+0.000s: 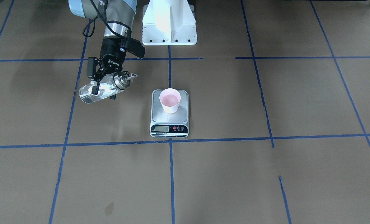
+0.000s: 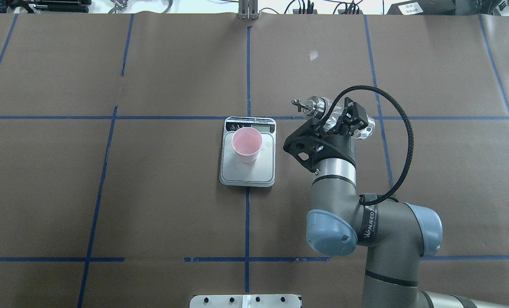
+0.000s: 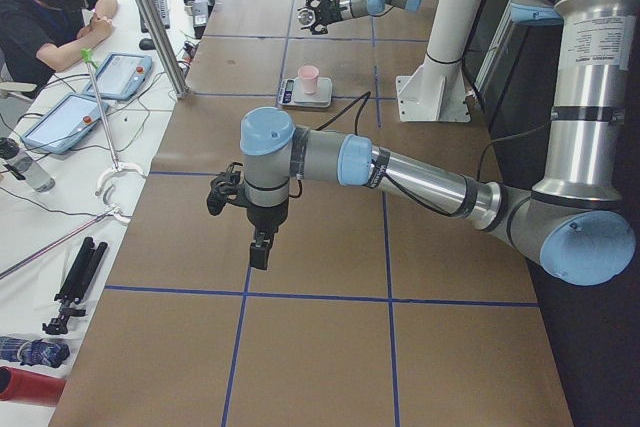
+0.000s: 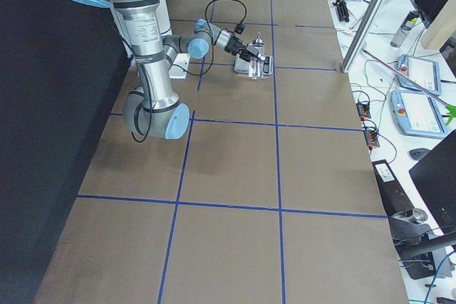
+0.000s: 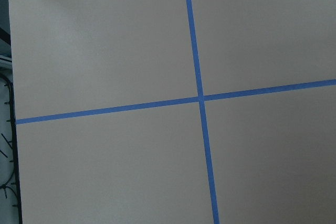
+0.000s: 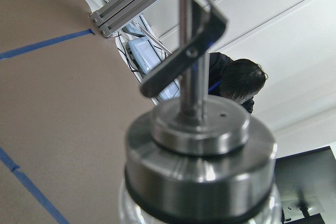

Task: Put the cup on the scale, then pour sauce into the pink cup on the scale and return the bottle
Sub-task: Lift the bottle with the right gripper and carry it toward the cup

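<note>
The pink cup [image 1: 170,100] [image 2: 246,143] stands upright on the silver scale [image 1: 160,116] [image 2: 248,173] at the table's middle. My right gripper [image 1: 99,84] [image 2: 344,122] is shut on the clear glass bottle [image 1: 90,94] [image 2: 318,107], which hangs in the air tilted almost flat. Its metal spout [image 6: 191,51] points toward the scale but stays well to the side of the cup. Sauce is too clear to make out in the bottle or the cup. My left gripper [image 3: 258,242] hovers over bare table far from the scale; whether it is open or shut I cannot tell.
The white robot pedestal [image 1: 169,25] stands behind the scale. Blue tape lines [image 5: 199,98] grid the brown table cover. A person [image 3: 50,7] sits at a side table with tablets, beyond an aluminium post [image 3: 150,17].
</note>
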Tool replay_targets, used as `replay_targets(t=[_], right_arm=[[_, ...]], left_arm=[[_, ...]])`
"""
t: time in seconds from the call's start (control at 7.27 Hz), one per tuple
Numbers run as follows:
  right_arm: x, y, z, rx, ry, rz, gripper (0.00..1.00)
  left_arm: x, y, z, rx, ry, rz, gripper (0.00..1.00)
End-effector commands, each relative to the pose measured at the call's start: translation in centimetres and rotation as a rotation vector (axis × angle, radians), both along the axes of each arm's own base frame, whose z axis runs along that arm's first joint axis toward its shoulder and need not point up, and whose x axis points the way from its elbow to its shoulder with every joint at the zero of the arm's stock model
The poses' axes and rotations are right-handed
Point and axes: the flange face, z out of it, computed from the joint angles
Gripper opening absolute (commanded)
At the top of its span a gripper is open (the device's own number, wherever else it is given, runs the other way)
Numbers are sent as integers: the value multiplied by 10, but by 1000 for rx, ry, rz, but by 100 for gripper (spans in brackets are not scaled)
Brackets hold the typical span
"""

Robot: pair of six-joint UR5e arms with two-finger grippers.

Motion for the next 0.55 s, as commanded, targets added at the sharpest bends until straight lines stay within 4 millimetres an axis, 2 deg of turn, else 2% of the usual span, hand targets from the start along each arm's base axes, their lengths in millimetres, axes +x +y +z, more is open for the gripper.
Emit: replay_targets(t=[0.0,0.14,0.28,0.41], right_arm=[[-13,16,1,51,90,-10,0],[-22,17,-4,62,122,-15,0],[-41,12,-12,64,155,-13,0],[-50,10,-11,70,186,-7,0]], left_arm=[[0,-1,3,-6,0,0,100],[0,-1,3,-6,0,0,100],[0,-1,3,-6,0,0,100],[0,-1,5,-11,1,0,100]])
